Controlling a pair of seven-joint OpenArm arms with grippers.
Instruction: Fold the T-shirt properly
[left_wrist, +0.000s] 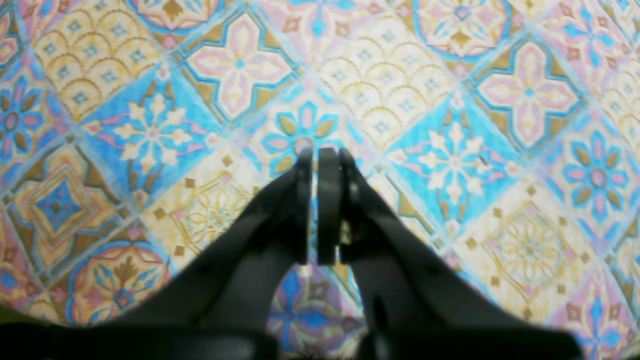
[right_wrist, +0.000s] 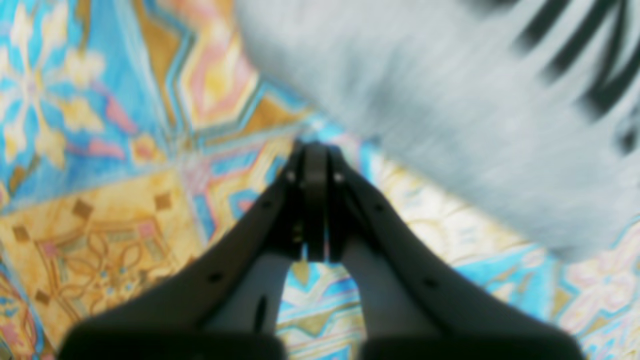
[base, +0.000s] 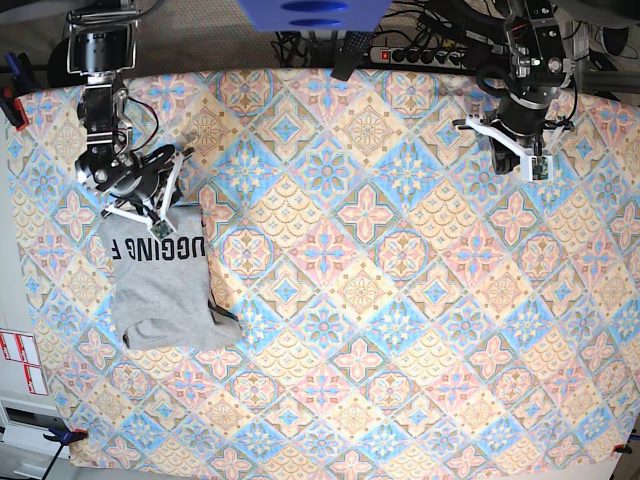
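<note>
I see the T-shirt (base: 165, 280) lying folded into a small grey bundle on the tablecloth (base: 380, 300), with dark letters facing up. My right gripper (right_wrist: 315, 150) hangs just beside the T-shirt's top edge. Its fingers (right_wrist: 316, 200) are pressed tight together and hold nothing. My left gripper (left_wrist: 315, 155) is well apart from the T-shirt, above bare patterned cloth. Its fingers (left_wrist: 327, 200) are nearly touching, with only a thin slit between them, and they hold nothing too.
</note>
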